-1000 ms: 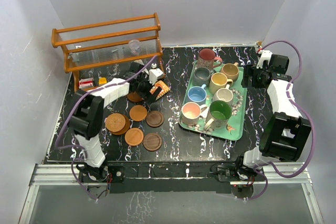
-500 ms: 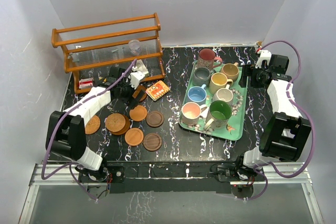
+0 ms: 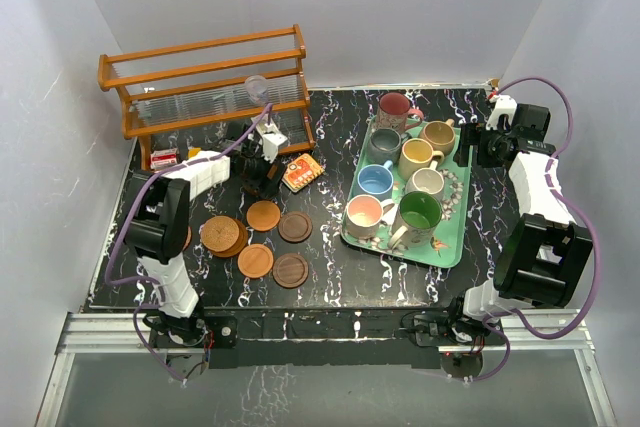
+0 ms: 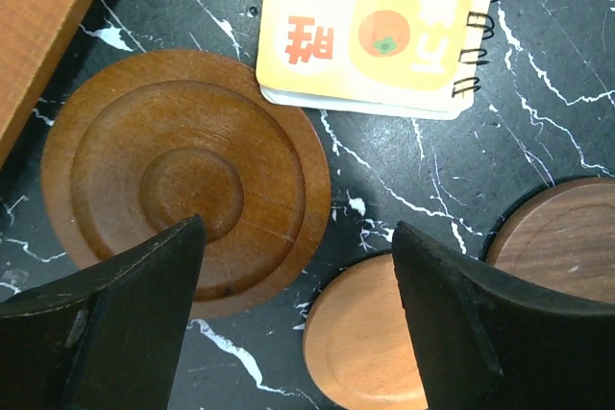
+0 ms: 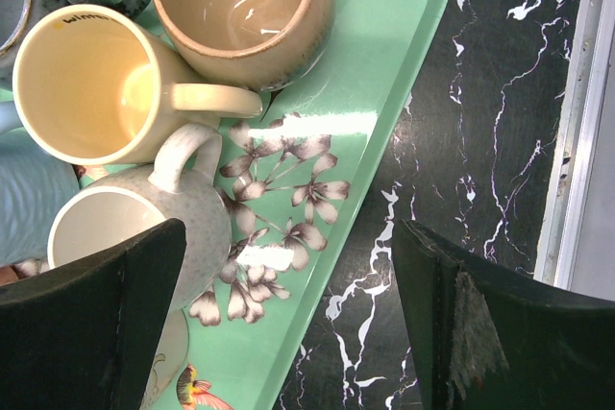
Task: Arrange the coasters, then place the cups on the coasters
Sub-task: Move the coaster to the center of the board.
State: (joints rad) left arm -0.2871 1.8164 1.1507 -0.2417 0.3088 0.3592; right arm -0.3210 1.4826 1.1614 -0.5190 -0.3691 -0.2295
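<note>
Several round wooden coasters lie left of centre on the black marble table, among them a light one (image 3: 263,215), a dark one (image 3: 295,226) and a small stack (image 3: 220,235). My left gripper (image 3: 263,173) hangs open low over a dark ringed coaster (image 4: 187,175), with a light coaster (image 4: 370,333) below its right finger; nothing is between the fingers. The cups stand on a green tray (image 3: 455,237): maroon (image 3: 395,107), tan (image 3: 438,135), yellow (image 3: 416,154), blue (image 3: 375,180), pink (image 3: 364,212), green (image 3: 418,211). My right gripper (image 3: 480,144) is open above the tray's right rim (image 5: 375,141), beside the off-white cup (image 5: 125,228).
A wooden rack (image 3: 205,87) stands at the back left with a small clear cup (image 3: 256,87) on it. An orange patterned spiral-bound card (image 4: 375,26) lies right next to the ringed coaster. Small red and yellow items (image 3: 165,157) sit under the rack.
My left gripper has come off the orange card, swung left and settled over the ringed coaster, and its jaws have narrowed a little. The right arm has not moved.
</note>
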